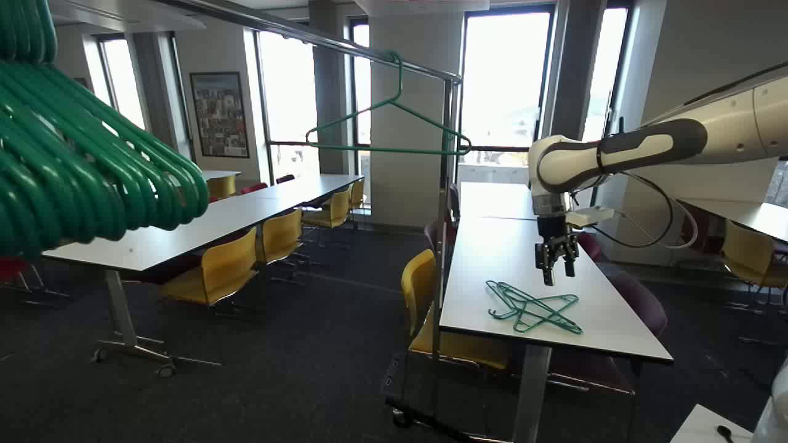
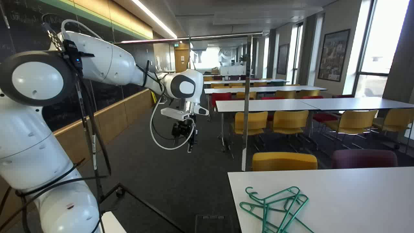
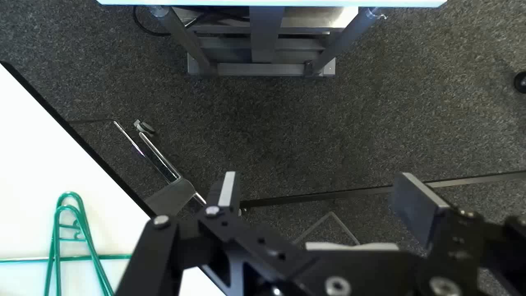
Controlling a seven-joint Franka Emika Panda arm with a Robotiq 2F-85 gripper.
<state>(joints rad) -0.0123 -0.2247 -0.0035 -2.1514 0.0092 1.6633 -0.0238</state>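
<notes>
Dark carpet (image 3: 296,135) underfoot, tall bright windows (image 1: 508,80) down a wall, chalkboard (image 2: 19,35) on another, rows of white tables (image 2: 265,105) beyond. Robot arm (image 1: 665,144) reaches in, wrist bent downward. Hand (image 3: 322,195) released: fingers (image 3: 417,209) spread well apart, carpet showing through the gap, a thin floor bar (image 3: 308,197) running across below. Wrist view sets the hand over floor, beside a white tabletop (image 1: 483,252) whose black edge cuts in diagonally at lower left. Loose green hangers (image 2: 265,212) lie on that tabletop in a tangle, crossing one another near a corner, well apart from the hand in an exterior view; exact count hard to tell from the overlap. Overhead, a metal rail (image 1: 345,46) on an upright post (image 2: 246,106); a single green hanger (image 1: 391,149) hooked near the rail's end, hanging roughly level. Close to the camera, a packed bunch of green hangers (image 1: 92,160), tops cut off by the frame. Yellow chair (image 2: 284,161) and purple chair (image 2: 364,158) stand side by side at a long side of the tabletop.
</notes>
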